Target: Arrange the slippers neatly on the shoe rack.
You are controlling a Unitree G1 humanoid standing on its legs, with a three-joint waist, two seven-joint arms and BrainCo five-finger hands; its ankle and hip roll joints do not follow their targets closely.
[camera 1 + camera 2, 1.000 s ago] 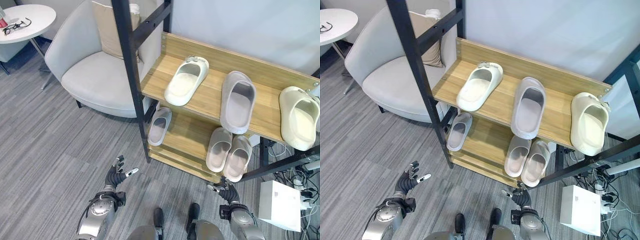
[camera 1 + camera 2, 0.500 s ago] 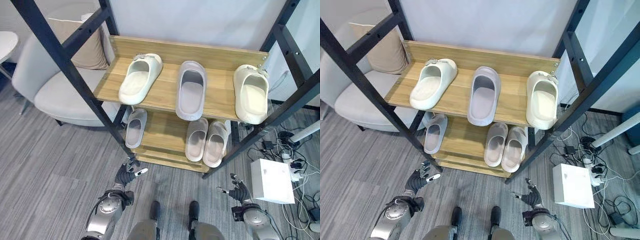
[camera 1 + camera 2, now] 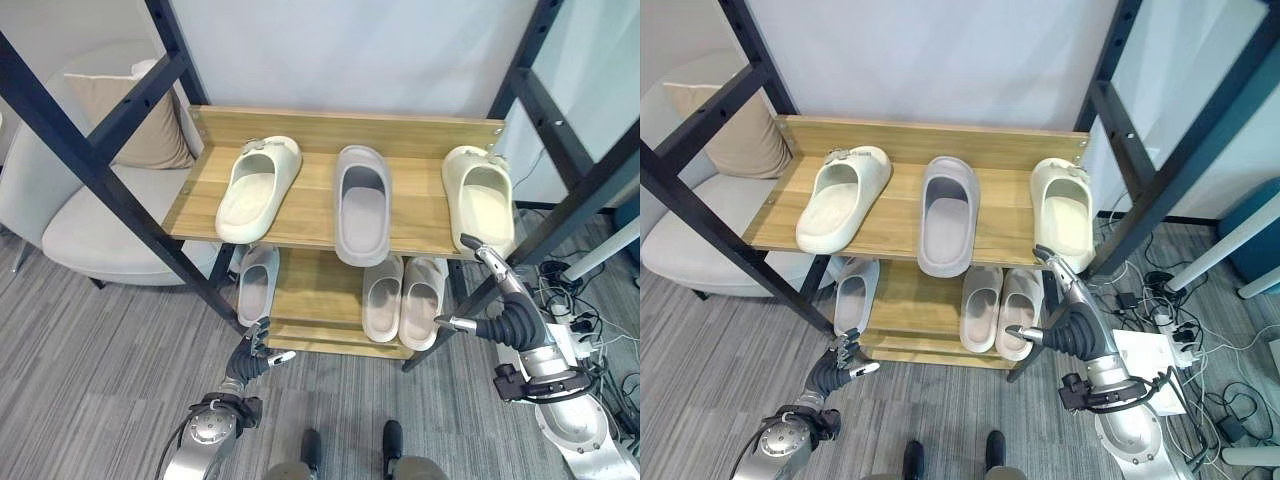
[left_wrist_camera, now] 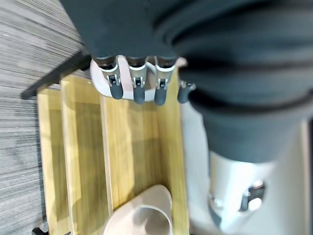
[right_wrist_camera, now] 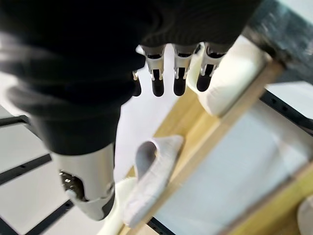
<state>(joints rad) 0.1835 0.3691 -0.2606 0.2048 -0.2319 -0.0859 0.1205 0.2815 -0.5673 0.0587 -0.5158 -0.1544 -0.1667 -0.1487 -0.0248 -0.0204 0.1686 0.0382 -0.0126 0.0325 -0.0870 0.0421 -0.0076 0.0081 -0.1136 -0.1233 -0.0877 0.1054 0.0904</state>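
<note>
Reaching right hand (image 3: pixel 512 322), fingers straight, holding nothing, near cream slipper (image 3: pixel 486 198), left hand (image 3: pixel 250 361) relaxed, empty.

To your left of the rack stands a pale armchair (image 3: pixel 95 225) with a beige cushion (image 3: pixel 130 135) leaning against its back. On the grey floor (image 3: pixel 90 360) to your right lies a white box (image 3: pixel 1160 365) beside tangled cables (image 3: pixel 1230 400).
</note>
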